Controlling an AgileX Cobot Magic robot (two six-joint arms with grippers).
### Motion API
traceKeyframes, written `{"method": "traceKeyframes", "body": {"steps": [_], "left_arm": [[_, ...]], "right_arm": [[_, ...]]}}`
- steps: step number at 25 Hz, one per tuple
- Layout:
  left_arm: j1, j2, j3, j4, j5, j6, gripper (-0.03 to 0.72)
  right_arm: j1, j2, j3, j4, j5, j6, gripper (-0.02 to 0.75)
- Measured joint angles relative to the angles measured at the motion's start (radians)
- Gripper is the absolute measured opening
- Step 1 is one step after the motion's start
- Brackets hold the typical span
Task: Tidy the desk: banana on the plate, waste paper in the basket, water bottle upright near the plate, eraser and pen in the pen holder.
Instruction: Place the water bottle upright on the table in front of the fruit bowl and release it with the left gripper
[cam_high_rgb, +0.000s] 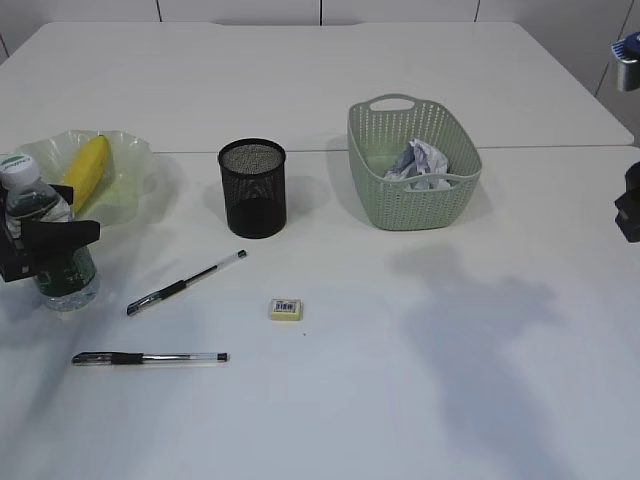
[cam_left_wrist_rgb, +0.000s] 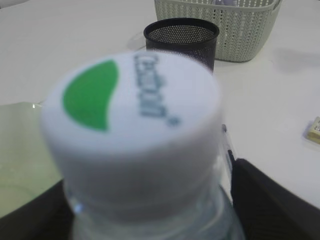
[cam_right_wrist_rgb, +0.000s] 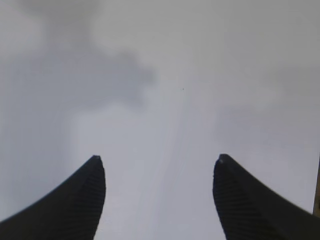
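Exterior view: on the white bench (cam_high_rgb: 330, 400) a water bottle (cam_high_rgb: 45, 240) stands upright at the far left, just in front of the pale green plate (cam_high_rgb: 135, 165), on which the banana (cam_high_rgb: 87, 170) lies. The left tool (cam_high_rgb: 40, 245) sits around the bottle's upper body; from here I cannot tell whether its fingers press the bottle or stand clear of it. A black mesh pen holder (cam_high_rgb: 252, 187) stands near the middle, and to its right a green basket (cam_high_rgb: 375, 150) holds a ball of waste paper (cam_high_rgb: 425, 165). Two pens lie flat on the bench: one pen (cam_high_rgb: 186, 283) slanted in front of the holder, the other pen (cam_high_rgb: 150, 357) nearer the camera. A small eraser (cam_high_rgb: 286, 309) lies to their right. Only a dark part of the right arm shows at the right edge.

Left wrist view: the bottle's white cap (cam_left_wrist_rgb: 132, 120) with a green mark fills the frame, blurred, with dark fingers (cam_left_wrist_rgb: 270, 205) on either side below it. The holder and basket stand behind.

Right wrist view: the right tool (cam_right_wrist_rgb: 159, 170) is spread wide, with only bare bench between its fingers.
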Motion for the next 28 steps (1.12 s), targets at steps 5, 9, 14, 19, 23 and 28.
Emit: {"method": "traceKeyframes", "body": {"steps": [5,9,14,19,23,28], "left_arm": [[0.000,-0.013,0.000,0.000,0.000,-0.033,0.627],[0.000,-0.013,0.000,0.000,0.000,-0.046,0.630],[0.000,-0.054,0.000,0.000,0.000,-0.051,0.630],[0.000,-0.121,0.000,0.000,0.001,-0.056,0.630],[0.000,-0.151,0.000,0.002,0.004,-0.067,0.630],[0.000,-0.192,0.000,0.002,0.004,-0.082,0.629]], "right_arm": [[0.000,0.000,0.000,-0.002,0.004,-0.001,0.501],[0.000,0.000,0.000,-0.002,0.010,-0.002,0.501],[0.000,0.000,0.000,-0.002,0.015,-0.005,0.501],[0.000,0.000,0.000,-0.002,0.016,-0.007,0.501],[0.000,0.000,0.000,-0.002,0.016,-0.007,0.501],[0.000,0.000,0.000,-0.002,0.019,-0.009,0.501]]}}
